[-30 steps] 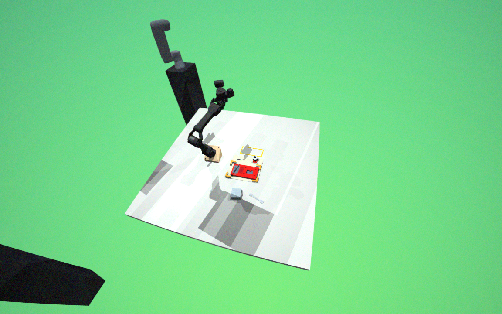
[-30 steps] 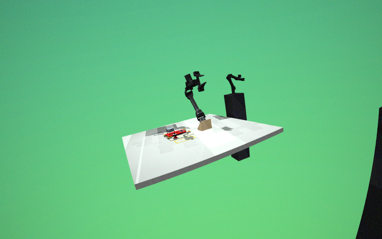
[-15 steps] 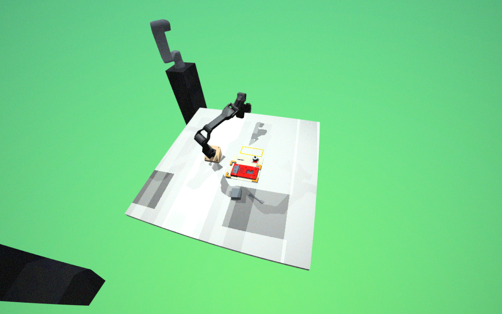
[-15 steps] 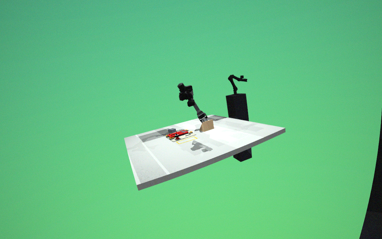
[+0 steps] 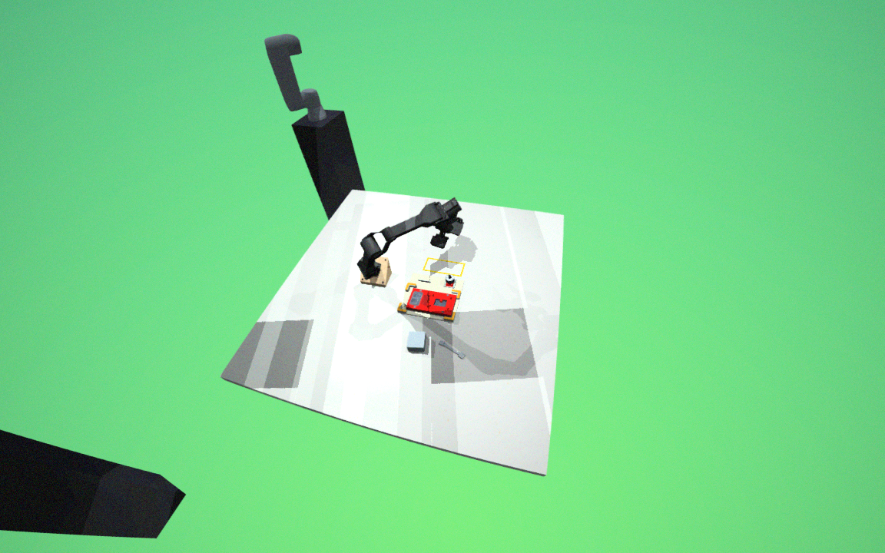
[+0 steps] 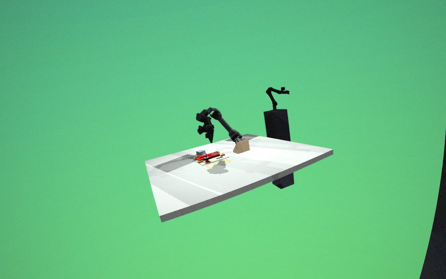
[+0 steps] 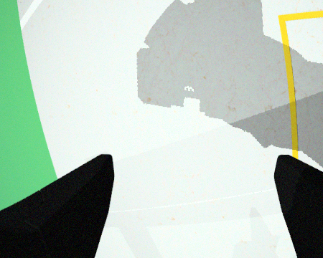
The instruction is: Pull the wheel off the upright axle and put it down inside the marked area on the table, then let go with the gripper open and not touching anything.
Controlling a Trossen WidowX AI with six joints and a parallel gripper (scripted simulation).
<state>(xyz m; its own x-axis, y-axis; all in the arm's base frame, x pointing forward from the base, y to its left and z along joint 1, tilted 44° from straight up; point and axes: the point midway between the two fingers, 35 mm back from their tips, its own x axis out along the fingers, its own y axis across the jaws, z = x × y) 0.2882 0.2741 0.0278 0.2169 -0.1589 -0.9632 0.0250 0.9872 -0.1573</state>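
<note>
Wrist view showed the jaws spread apart with nothing between them, only pale bench (image 7: pixel 85 77) and one corner of the yellow marked area (image 7: pixel 290 77) below. The gripper (image 5: pixel 439 240) hung well above the bench, beyond the marked area from the wheel (image 5: pixel 449 279), which still sat on its axle at the edge of the red board (image 5: pixel 432 301). Coming down off-centre, I judged, a finger could strike the wheel's top or the board and jam. No writing or brand was readable anywhere.

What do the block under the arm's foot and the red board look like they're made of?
The base block looks like wood or cardboard: flat matte tan, no shine or visible grain. The red board looks like painted plastic or metal: uniform bright red with cut-outs. Neither is certain at this size.
</note>
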